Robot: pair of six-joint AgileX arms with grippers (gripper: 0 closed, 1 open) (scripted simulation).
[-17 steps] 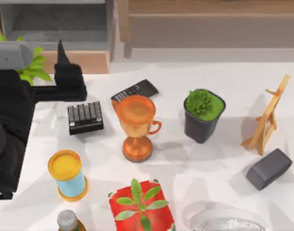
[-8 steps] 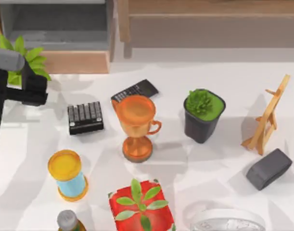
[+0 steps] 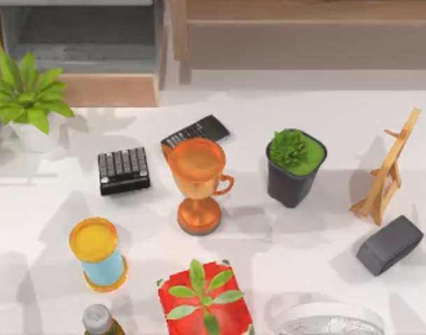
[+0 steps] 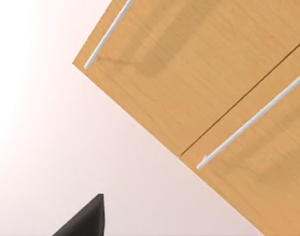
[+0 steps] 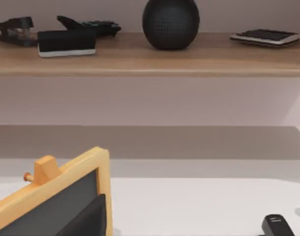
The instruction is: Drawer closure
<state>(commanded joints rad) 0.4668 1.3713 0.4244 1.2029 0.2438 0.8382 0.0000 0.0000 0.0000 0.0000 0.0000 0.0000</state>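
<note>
Tan-fronted drawer (image 3: 94, 63) sits pulled out at the top view's upper left; I cannot tell either tool's state.

Rendered office desk: calculator (image 3: 196, 130), stapler (image 5: 14, 25) on wooden shelf (image 5: 150, 54), potted plants.

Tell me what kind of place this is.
Probably a simulated office or study desk: a white table cluttered with a calculator, potted plants, a trophy and a small easel, with an open drawer behind.
</note>
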